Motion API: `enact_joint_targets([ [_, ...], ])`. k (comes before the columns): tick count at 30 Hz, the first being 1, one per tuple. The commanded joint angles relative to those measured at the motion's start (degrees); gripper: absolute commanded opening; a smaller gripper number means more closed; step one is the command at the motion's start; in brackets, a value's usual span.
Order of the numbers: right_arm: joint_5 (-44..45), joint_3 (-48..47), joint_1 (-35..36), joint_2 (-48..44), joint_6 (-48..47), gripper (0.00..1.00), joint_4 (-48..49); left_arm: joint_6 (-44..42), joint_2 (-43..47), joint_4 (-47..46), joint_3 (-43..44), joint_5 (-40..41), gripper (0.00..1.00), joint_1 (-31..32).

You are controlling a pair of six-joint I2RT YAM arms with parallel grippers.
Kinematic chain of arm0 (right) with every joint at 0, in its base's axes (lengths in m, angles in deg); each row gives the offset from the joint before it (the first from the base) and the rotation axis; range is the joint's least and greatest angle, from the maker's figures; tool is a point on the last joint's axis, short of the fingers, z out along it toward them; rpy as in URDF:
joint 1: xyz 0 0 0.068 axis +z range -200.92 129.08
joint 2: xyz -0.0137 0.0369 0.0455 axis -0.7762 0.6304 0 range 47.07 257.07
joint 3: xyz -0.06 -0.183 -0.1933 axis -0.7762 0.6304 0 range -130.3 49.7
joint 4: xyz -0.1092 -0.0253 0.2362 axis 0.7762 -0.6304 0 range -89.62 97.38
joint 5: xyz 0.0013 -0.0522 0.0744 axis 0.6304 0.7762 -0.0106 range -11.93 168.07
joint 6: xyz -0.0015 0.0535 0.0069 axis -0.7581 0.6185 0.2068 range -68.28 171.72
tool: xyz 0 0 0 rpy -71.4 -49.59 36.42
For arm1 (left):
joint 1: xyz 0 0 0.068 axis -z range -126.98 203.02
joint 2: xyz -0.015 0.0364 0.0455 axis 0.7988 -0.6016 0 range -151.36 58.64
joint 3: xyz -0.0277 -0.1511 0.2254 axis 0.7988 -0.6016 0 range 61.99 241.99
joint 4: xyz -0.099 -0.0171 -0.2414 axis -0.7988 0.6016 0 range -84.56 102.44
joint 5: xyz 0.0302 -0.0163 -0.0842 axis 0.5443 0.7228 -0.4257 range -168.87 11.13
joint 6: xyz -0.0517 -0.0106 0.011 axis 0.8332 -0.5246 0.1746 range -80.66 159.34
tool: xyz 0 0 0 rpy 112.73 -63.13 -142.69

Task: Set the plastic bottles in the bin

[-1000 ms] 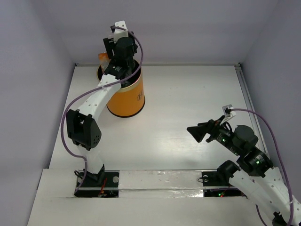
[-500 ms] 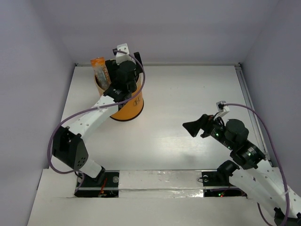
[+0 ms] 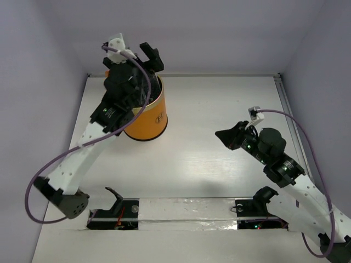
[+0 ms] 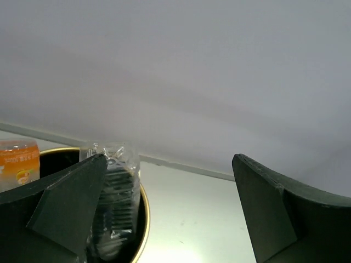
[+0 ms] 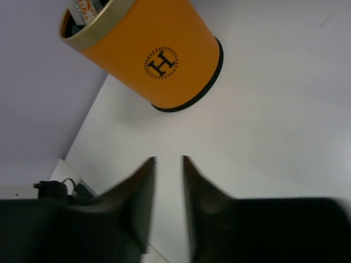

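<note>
The orange bin (image 3: pixel 149 118) stands at the back left of the table. In the left wrist view a clear ribbed bottle (image 4: pixel 116 203) and an orange bottle (image 4: pixel 17 167) stand inside the bin's rim (image 4: pixel 141 219), their tops above the edge. My left gripper (image 3: pixel 140 63) hovers above the bin, open and empty (image 4: pixel 170 159). My right gripper (image 3: pixel 224 135) hangs over the table's right half, well away from the bin (image 5: pixel 159 60). Its blurred jaws (image 5: pixel 169 160) are drawn together to a slim gap with nothing between them. A bottle's orange label (image 5: pixel 85 8) shows in the bin's mouth.
The grey back wall rises just behind the bin. White table (image 3: pixel 219 104) stretches between the bin and my right arm. The arm bases and cables (image 3: pixel 120 211) sit at the near edge.
My left gripper opened fully and rose away from the bin's mouth; the clear ribbed bottle it held at the rim now stands inside. My right gripper's jaws closed from wide open.
</note>
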Motion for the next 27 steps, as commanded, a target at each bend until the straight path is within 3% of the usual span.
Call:
enact_joint_targets([
  [1, 2.15, -7.23, -0.13, -0.1, -1.85, 0.11, 4.18, 5.86, 6.78, 4.8, 1.33, -4.53, 0.99, 0.11],
  [3, 3.12, -11.78, -0.13, -0.1, -3.08, 0.0, 2.86, 8.31, 9.94, 8.84, 1.32, -4.88, 0.99, 0.11],
  [8, 14.27, -22.35, -0.13, -3.35, -7.99, 0.01, -0.31, 10.96, 17.68, 15.61, 0.36, -7.61, 0.99, 0.11],
  [9, 16.46, -23.93, -0.13, -3.96, -8.88, 0.08, -0.4, 11.32, 20.56, 15.88, 0.01, -7.78, 0.99, 0.11],
  [10, 20.75, -26.47, -0.13, -5.1, -9.67, 0.29, -0.57, 12.1, 21.81, 16.58, -0.35, -7.87, 0.99, 0.11],
  [11, 26.1, -28.32, -0.13, -5.46, -10.81, 0.72, -0.66, 12.46, 23.91, 17.02, 0.0, -7.87, 0.99, 0.11],
  [12, 26.15, -28.34, -0.13, -5.98, -10.82, 0.72, -1.01, 12.72, 23.93, 17.46, 0.0, -7.96, 0.99, 0.11],
  [13, 31.38, -29.39, -0.13, -6.51, -10.73, 1.0, -1.28, 12.81, 25.5, 17.9, 0.7, -8.14, 0.99, 0.11],
  [19, 41.62, -28.87, -0.13, -8.1, -10.91, 1.0, -3.55, 11.94, 27.18, 21.68, 5.09, -8.23, 0.99, 0.11],
  [27, 37.67, -29.21, -0.13, -4.85, -8.45, 1.0, -5.23, 12.45, 25.61, 26.16, 2.56, -8.85, 0.99, 0.11],
])
